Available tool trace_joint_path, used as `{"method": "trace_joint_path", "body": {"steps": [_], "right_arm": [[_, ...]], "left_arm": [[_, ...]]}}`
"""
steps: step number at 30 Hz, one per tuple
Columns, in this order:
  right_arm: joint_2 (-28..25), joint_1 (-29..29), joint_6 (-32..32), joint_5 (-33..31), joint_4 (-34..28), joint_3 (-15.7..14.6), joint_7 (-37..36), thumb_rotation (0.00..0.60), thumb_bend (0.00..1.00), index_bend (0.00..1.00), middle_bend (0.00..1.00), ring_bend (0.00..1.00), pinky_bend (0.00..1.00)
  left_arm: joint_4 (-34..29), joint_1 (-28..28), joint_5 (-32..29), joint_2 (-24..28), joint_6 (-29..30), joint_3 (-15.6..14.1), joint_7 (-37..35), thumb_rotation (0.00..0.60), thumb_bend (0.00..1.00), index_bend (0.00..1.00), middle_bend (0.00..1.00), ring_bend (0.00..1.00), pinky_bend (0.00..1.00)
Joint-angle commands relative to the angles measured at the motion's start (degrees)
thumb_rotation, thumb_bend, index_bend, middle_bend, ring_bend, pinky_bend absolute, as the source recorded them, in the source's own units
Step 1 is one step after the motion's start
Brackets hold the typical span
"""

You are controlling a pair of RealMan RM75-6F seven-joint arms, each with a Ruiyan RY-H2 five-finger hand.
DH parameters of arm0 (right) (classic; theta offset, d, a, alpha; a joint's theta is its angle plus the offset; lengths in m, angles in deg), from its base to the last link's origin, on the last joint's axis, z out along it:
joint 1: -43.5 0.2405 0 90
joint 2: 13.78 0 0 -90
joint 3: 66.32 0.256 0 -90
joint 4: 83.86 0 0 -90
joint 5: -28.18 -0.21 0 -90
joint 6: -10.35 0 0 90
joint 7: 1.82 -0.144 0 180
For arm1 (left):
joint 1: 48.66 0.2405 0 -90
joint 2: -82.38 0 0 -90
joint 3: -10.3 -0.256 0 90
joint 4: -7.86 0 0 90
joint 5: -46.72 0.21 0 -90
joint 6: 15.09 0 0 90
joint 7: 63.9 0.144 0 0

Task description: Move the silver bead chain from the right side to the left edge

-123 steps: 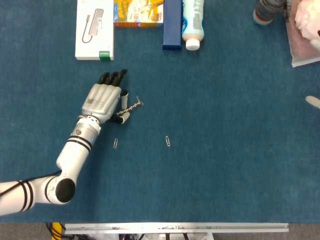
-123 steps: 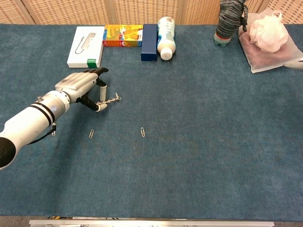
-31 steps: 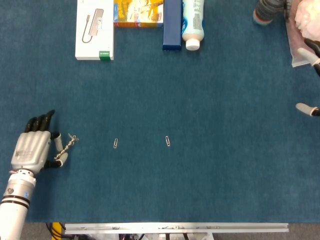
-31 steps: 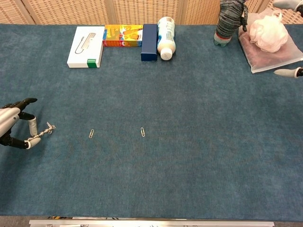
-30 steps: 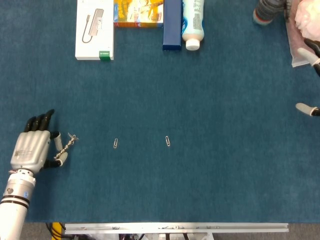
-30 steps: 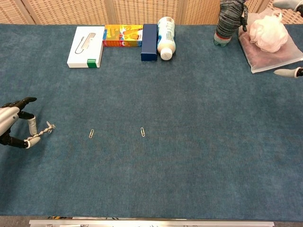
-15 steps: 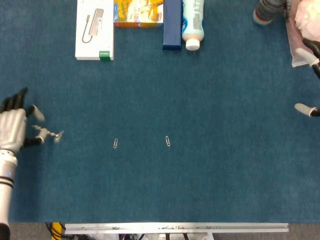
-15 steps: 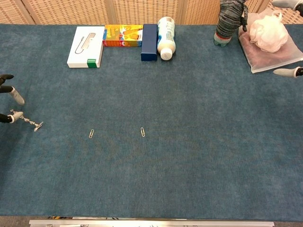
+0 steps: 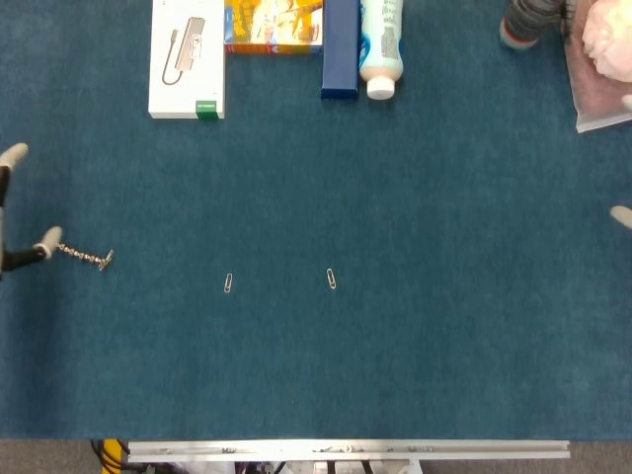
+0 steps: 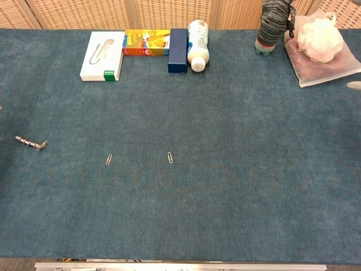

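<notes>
Silver bead chain [image 9: 84, 257] flat on carpet | left robot hand [image 9: 18, 212] fingertip beside its end | fingers spread, holding nothing

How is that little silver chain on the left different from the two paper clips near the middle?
The silver bead chain is longer, beaded, and lies crosswise near the table's left edge. Each paper clip is a smaller, smooth wire loop, lying more towards the middle. All are small silvery metal pieces lying flat on the blue cloth.

silver bead chain [image 9: 85, 256] flat on blue cloth [image 9: 395, 326], left robot hand [image 9: 14, 207] fingertip above its end
</notes>
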Motion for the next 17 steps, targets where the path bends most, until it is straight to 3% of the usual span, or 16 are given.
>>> {"method": "trace_joint_path", "body": {"steps": [1, 7, 17], "right_arm": [[-0.36, -1.77, -0.47, -2.10, -0.56, -0.01, 2.72, 0.600, 0.00, 0.07, 0.04, 0.00, 0.09], [-2.04, -6.31, -0.95, -7.48, -3.76, -0.50, 8.33, 0.600, 0.00, 0.07, 0.04, 0.00, 0.09], [-2.81, -10.64, -3.01, -8.99, -6.25, -0.90, 6.76, 0.600, 0.00, 0.07, 0.05, 0.00, 0.09]], "left_arm": [[-0.68, 1.38, 3.69, 2.27, 2.64, -0.23, -0.56, 0.600, 0.21, 0.18, 0.00, 0.00, 0.02], [-1.65, 3.40, 10.51, 5.97, 5.71, -2.53, -1.62, 0.600, 0.21, 0.22, 0.00, 0.00, 0.09], [-3.41, 5.20, 15.21, 7.18, 5.90, -5.60, -0.65, 0.600, 0.21, 0.23, 0.00, 0.00, 0.09]]}}
